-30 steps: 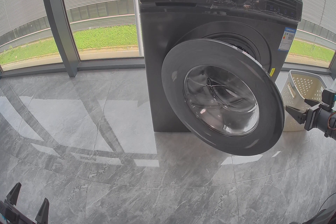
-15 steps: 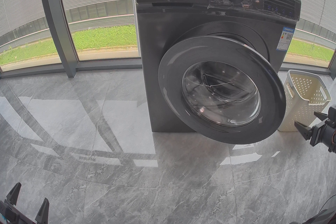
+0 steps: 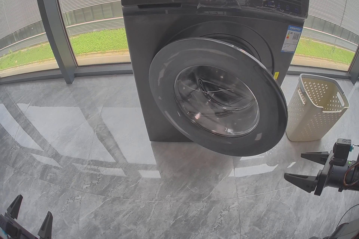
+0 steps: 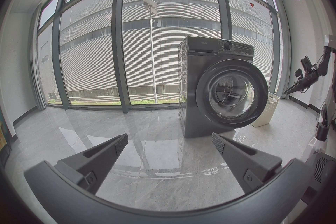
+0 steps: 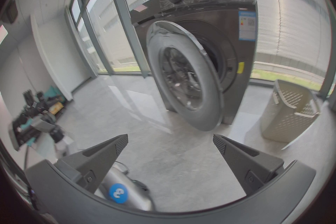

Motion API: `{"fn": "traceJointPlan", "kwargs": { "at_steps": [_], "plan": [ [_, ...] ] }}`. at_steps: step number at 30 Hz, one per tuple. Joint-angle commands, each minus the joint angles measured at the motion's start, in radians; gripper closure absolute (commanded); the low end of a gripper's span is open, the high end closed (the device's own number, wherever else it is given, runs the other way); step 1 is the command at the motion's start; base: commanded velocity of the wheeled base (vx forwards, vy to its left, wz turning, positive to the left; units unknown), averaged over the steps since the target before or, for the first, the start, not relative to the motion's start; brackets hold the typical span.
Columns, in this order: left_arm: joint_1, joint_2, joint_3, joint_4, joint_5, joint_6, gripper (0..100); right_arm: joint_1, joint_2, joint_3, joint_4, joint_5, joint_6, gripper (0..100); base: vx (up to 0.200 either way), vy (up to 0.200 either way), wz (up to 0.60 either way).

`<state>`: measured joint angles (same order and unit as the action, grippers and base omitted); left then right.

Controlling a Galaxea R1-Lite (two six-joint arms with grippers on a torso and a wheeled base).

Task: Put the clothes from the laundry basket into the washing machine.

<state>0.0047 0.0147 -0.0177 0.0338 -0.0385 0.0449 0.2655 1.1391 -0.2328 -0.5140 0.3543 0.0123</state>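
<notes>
Head view: washing machine [image 3: 209,23] stands on the floor [image 3: 112,176] against the windows. Its round door [image 3: 218,98] is hinged on the robot's left and swung part open, still covering much of the drum mouth. Laundry basket [image 3: 317,109] sits upright on the floor just beside the machine, on the robot's right, apart from the door's free edge.

No clothes show in the visible part of the basket, only the perforated inner wall; the bottom is hidden. Can't tell what is in the drum [image 5: 214,56] either, since the door glass shows mostly reflections.

Right tool [image 3: 306,169] hangs over the floor in front of the basket, near it but not touching. Its fingers are spread wide and hold nothing. Left tool [image 3: 32,210] is low at the robot's left, well apart from machine and basket, also wide open and empty.

Step, my read: between picks or at the very start or end, with nothing in either tool and no garment in sight. How much of the task is done can't be called without seeing the basket bottom or the drum.

Next move, if clothes remain: bring the right tool up over the basket rim, go down inside and close on cloth. The door probably needs swinging wider first, or a loaded tool will have a tight path past its edge into the drum. If the basket is empty, only the door is left to deal with.
</notes>
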Motion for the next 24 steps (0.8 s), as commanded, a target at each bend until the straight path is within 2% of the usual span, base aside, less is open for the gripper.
{"fn": "traceJointPlan", "kwargs": {
  "at_steps": [1, 2, 3, 8, 14, 15, 18, 24],
  "plan": [
    [0.001, -0.015, 0.018, 0.0, -0.001, 0.007, 0, 0.13, -0.004, -0.014, -0.081, 0.017, 0.1, 0, 0.0, 0.0, 0.0],
    [0.001, -0.015, 0.018, 0.0, 0.0, 0.007, 0, 0.144, -0.004, -0.014, -0.096, 0.015, 0.11, 0, 0.0, 0.0, 0.0],
    [0.001, -0.015, 0.018, 0.0, -0.001, 0.007, 0, 0.159, -0.002, -0.014, -0.11, 0.014, 0.121, 100, 0.0, -0.2, 0.0],
    [0.0, -0.015, 0.018, 0.0, -0.001, 0.007, 0, 0.175, 0.033, -0.017, -0.118, 0.014, 0.13, 100, 0.0, -0.2, 0.0],
    [0.0, -0.015, 0.018, 0.0, -0.001, 0.009, 0, 0.175, 0.085, -0.033, -0.178, 0.012, 0.141, 100, 0.0, 0.0, 0.0],
    [0.0, -0.015, 0.018, 0.0, -0.001, 0.009, 0, 0.173, 0.125, -0.033, -0.251, 0.008, 0.158, 100, 0.2, 0.0, 0.0],
    [0.001, -0.015, 0.018, 0.0, -0.001, 0.009, 0, 0.169, 0.168, -0.02, -0.334, -0.005, 0.167, 100, 0.2, 0.0, 0.0],
    [0.0, -0.015, 0.018, 0.0, -0.001, 0.004, 0, 0.166, 0.217, -0.014, -0.371, -0.011, 0.186, 100, 0.2, 0.0, 0.0]
  ]
}}
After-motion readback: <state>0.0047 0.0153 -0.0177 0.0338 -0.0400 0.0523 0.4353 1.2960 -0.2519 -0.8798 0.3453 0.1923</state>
